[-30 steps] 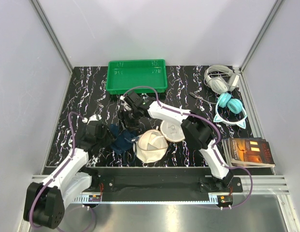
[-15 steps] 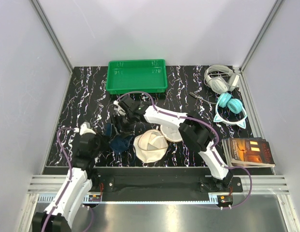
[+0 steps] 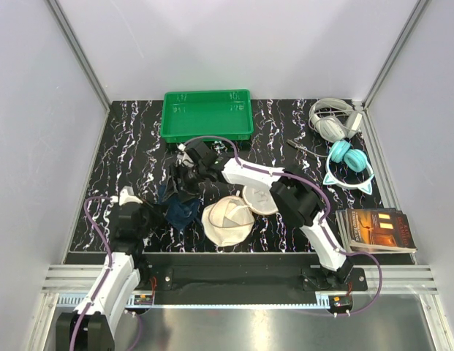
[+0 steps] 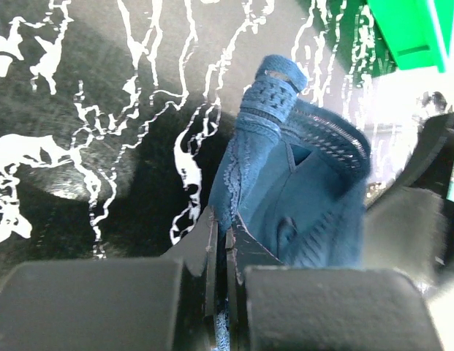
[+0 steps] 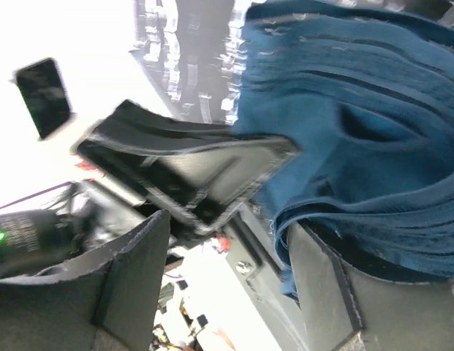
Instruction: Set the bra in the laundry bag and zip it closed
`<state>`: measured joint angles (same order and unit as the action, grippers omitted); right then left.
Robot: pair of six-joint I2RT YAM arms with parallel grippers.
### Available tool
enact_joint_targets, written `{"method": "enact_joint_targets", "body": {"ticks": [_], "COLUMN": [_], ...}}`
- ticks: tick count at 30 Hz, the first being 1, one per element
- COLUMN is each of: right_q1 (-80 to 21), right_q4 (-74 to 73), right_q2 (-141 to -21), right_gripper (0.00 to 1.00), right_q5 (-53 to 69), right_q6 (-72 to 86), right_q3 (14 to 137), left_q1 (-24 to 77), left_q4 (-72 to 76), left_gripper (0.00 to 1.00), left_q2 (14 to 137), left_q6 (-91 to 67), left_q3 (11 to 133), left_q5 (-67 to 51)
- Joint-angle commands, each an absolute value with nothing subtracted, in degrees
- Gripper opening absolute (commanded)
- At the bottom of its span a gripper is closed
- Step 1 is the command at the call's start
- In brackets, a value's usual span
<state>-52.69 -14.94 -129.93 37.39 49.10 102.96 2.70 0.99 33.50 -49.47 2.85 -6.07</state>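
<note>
The dark navy bra (image 3: 181,210) hangs bunched between both grippers, just left of the cream laundry bag (image 3: 228,221), which lies open with its round lid (image 3: 260,199) beside it. My left gripper (image 3: 156,214) is shut on the bra's edge; in the left wrist view the fingers (image 4: 227,228) pinch blue lace and the bra (image 4: 307,197) rises ahead of them. My right gripper (image 3: 183,184) is above the bra. In the right wrist view its jaws (image 5: 227,234) stand wide apart, and the bra (image 5: 358,124) drapes over the right finger.
A green tray (image 3: 207,115) stands at the back, also in the left wrist view (image 4: 413,29). Grey headphones (image 3: 330,121) and teal headphones (image 3: 348,164) lie at the back right. A book (image 3: 376,229) lies at the right front.
My left gripper has hardly moved, and the bra is about where it was. My right gripper has shifted left over the bra. The bag has not moved.
</note>
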Motion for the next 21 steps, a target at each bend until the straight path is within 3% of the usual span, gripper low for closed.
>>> {"method": "enact_joint_targets", "body": {"ticks": [1,8,9,21], "right_q1": [-52.82,-52.73,-52.65,-52.91], "right_q4": [-24.77,-34.27,-34.36,-34.89], "right_q2": [-130.60,-124.63,-123.67,-112.43], "right_gripper": [0.74,0.89,0.99,1.00], "right_q5": [32.08,26.54,26.80,26.37], "right_q6": [40.99,32.00,31.64,26.81], "right_q3": [107.48,104.33,103.89,95.20], "left_q1": [1.76,-2.45,-2.72,-6.24], "left_q4": [5.54,8.69,9.48,8.17], "left_gripper": [0.00,0.00,0.00,0.00], "left_q2": [33.84,37.35,38.31,39.90], "left_q6": [-51.24,-55.28,-55.63,-51.77], "left_q3": [2.11,1.32,1.06,3.25], "left_q5": [-9.75,-15.46,-15.73,-16.08]}}
